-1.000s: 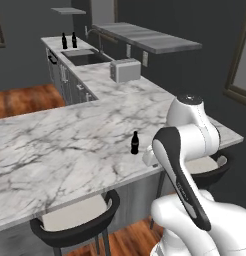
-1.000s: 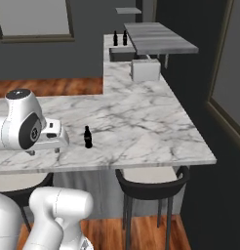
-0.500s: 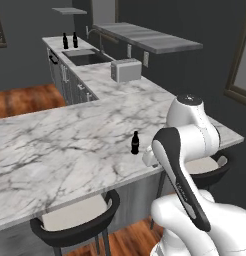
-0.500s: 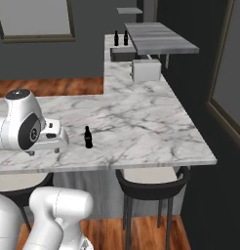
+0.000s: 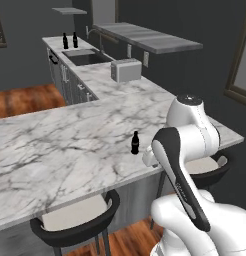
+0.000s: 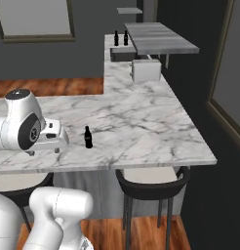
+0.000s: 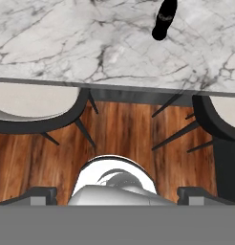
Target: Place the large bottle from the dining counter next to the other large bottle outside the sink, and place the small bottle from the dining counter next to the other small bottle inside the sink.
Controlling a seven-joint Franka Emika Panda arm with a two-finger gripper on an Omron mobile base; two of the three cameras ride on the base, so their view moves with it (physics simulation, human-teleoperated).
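White marble dining counter (image 5: 70, 145) lies unchanged before us; nothing has shifted in the last second.
Our gripper's (image 7: 117, 194) jaws stand wide and empty, hovering off the near edge, so the short black glass bottle (image 5: 135, 143) remains upright and unpicked, far from the dark sink (image 5: 87, 58).

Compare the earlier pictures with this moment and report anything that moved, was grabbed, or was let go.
Nothing has visibly changed: the small bottle stands upright on the dining counter as before, and the arm has not shifted.
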